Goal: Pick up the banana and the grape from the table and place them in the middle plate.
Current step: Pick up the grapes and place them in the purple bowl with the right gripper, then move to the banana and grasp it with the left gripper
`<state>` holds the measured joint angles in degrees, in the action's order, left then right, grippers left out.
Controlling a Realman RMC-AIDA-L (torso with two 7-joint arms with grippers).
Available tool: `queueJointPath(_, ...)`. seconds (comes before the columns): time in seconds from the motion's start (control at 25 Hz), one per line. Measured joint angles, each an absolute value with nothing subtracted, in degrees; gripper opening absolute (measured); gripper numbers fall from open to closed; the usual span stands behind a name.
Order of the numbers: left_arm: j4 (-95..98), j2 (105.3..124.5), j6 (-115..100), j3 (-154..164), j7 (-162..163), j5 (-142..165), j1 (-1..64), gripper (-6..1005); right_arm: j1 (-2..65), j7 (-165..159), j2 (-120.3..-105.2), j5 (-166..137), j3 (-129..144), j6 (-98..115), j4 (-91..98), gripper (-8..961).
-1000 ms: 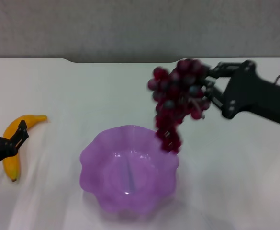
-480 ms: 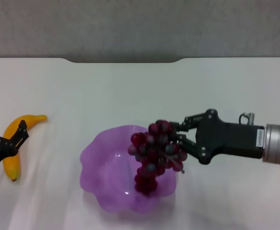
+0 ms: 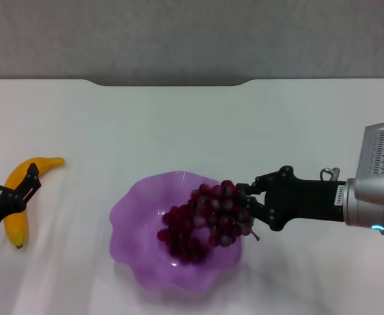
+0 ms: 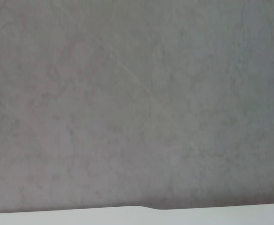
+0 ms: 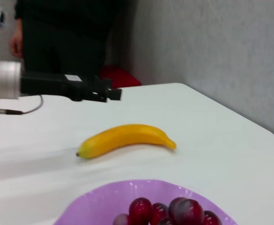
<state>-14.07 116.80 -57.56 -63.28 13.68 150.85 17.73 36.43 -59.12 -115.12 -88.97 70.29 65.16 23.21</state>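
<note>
- Table [image 3: 178, 125]: white, notched far edge; carries all items. Only wall + a sliver of table edge in left wrist view.
- Plate [image 3: 129, 216]: purple scalloped dish, centre-front of table; far rim also visible in right wrist view [image 5: 99, 199].
- R gripper [image 3: 249, 209]: reaching in from robot's right, low over plate's right rim, fingers clamped on stem end of grapes.
- Grapes [image 3: 201, 220]: bunch hanging over plate, lower end toward dish floor, upper end above right rim in R gripper's grip. Top berries visible in right wrist view [image 5: 174, 211].
- Banana [image 3: 22, 191]: on table, well left of plate, not yet picked. Lies flat, curved, dark tip toward robot; clear in right wrist view too [image 5: 125, 138].
- L gripper [image 3: 4, 197]: at far left edge, well above banana, overlapping it in head view; fingers apart, nothing held. Contact w/ banana: none.
- Step in hand, judged: grape placement, release phase. Bunch still held up by R gripper.
- Next, judged: spread R fingers, let stem drop, pull back toward right w/o snagging berries or nudging rim.
- Then: lower L, close on banana mid-body, lift, carry right to plate, set beside grapes. Room looks tight on plate's left half; aim there.
</note>
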Motion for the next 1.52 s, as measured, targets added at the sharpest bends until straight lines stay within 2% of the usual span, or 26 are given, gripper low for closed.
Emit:
queueJointPath(0.4, -14.1, 116.82, -57.6, -63.3, 13.8, 150.9, 17.8, 891, 37.3, -60.3, -115.23, -88.5, 70.2, 62.6, 23.0, 153)
queueJointPath(0.64, -14.1, 116.90, -57.6, -63.3, 13.8, 150.9, 17.8, 890, 38.8, -61.5, -115.28, -88.5, 70.2, 62.4, 21.4, 226)
queueJointPath(0.84, -14.1, 116.89, -57.6, -63.3, 13.8, 151.0, 17.9, 891, 39.6, -62.3, -115.21, -88.5, 70.3, 61.8, 20.4, 456)
queueJointPath(1.28, -13.8, 116.89, -57.6, -63.3, 13.8, 150.8, 17.7, 891, 39.1, -62.4, -115.29, -86.3, 69.5, 61.7, 24.1, 678)
queueJointPath(1.48, -13.7, 116.87, -57.5, -63.3, 13.8, 150.9, 17.6, 890, 36.1, -62.3, -115.18, -86.1, 68.8, 61.9, 28.7, 645)
queueJointPath(1.52, -13.7, 116.85, -57.5, -63.3, 13.8, 150.8, 17.6, 890, 35.3, -62.4, -115.16, -86.1, 68.3, 61.8, 29.5, 583)
